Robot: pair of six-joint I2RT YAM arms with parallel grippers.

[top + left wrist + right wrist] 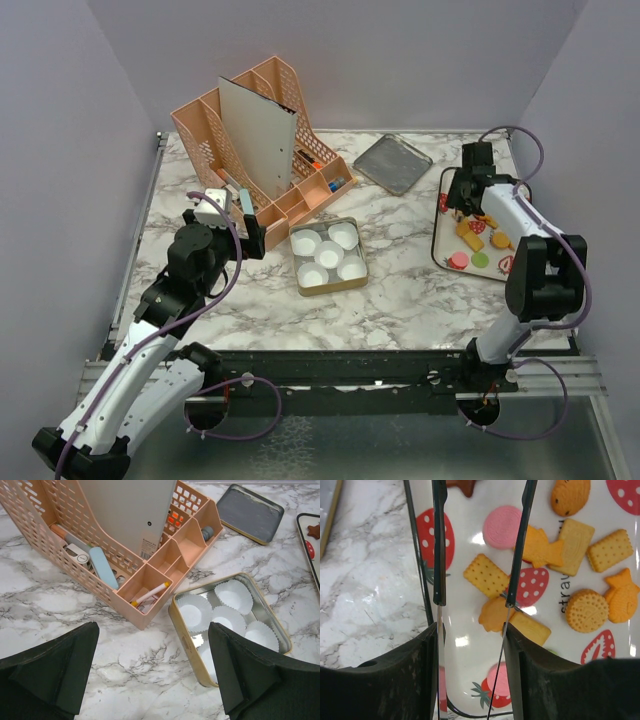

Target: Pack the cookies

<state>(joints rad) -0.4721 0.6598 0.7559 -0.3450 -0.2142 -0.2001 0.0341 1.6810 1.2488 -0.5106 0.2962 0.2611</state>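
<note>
Orange-yellow cookies (485,575) lie loose on your tray (440,225) under the half-open, empty right gripper (474,600), while the left gripper (150,670) waits wide open beside the cup-lined tin (177,625).

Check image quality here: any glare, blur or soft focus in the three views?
Right wrist: white glare spots on the glossy tray, cookies sharp, the gripper's own dark fingers soft. Left wrist: tin and organiser crisp. Top: even light, soft shadows.

walls (380,60): plain pale lilac panels on three sides | worktop (410,290): white marble pattern with grey veins | near edge: black metal rail (350,370) | light: even, soft glare on the worktop
</note>
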